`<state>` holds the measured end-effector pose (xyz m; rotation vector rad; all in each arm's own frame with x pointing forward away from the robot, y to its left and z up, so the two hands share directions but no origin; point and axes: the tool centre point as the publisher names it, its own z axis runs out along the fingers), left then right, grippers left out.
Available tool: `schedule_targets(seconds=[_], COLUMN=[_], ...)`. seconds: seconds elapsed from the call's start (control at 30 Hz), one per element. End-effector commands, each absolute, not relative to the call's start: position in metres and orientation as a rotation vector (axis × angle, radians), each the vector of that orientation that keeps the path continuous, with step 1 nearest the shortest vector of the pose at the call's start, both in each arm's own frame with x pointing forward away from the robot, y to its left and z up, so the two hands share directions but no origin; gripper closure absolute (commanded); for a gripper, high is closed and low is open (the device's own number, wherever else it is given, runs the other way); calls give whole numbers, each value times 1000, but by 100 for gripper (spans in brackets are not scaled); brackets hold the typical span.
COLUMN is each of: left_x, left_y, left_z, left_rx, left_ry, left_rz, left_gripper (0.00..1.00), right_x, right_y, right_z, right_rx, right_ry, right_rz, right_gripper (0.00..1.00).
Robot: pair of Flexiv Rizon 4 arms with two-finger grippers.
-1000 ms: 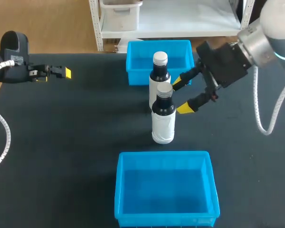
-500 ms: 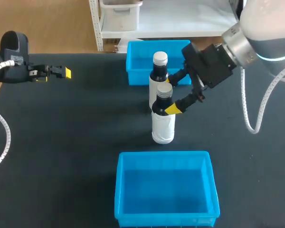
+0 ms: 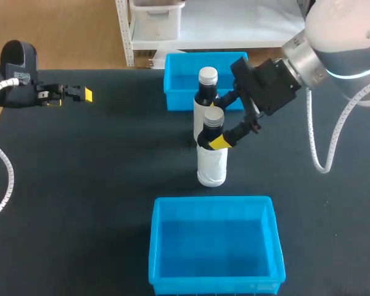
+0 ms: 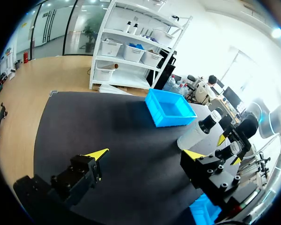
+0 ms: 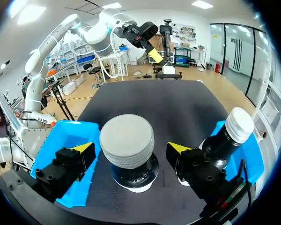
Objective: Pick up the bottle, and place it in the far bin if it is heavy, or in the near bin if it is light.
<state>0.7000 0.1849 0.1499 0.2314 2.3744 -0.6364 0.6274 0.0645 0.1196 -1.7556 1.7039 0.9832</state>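
Here, mid-frame on the counter (image 3: 98, 185), between far bin (image 3: 172, 80) and near bin (image 3: 213, 201), the front bottle (image 3: 212, 163) stands, its neck between the open right jaws, apparently untouched. Closing could knock the rear bottle (image 3: 207, 92) just behind. The left jaws, upper left, hang open.
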Motion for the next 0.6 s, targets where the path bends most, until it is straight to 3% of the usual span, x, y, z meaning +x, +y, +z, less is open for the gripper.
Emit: schedule_targets(seconds=[0.03,0.17,0.3,0.47,0.6], left_x=[700,700,700,700,700], left_y=[185,185,185,185,185], left_z=[150,150,150,150,150], left_rx=[231,231,231,231,231], left_ry=[2374,2374,2374,2374,2374], left_rz=[-636,-636,-636,-636,-636], left_gripper=[0,0,0,0,0], right_x=[628,628,628,629,630], right_y=[65,65,65,67,67], right_z=[119,119,117,114,112], right_rx=[-1756,-1756,-1757,-1754,-1746], right_ry=[1699,1696,1692,1689,1685], right_rz=[988,990,996,1004,1011], right_gripper=[0,0,18,26,40])
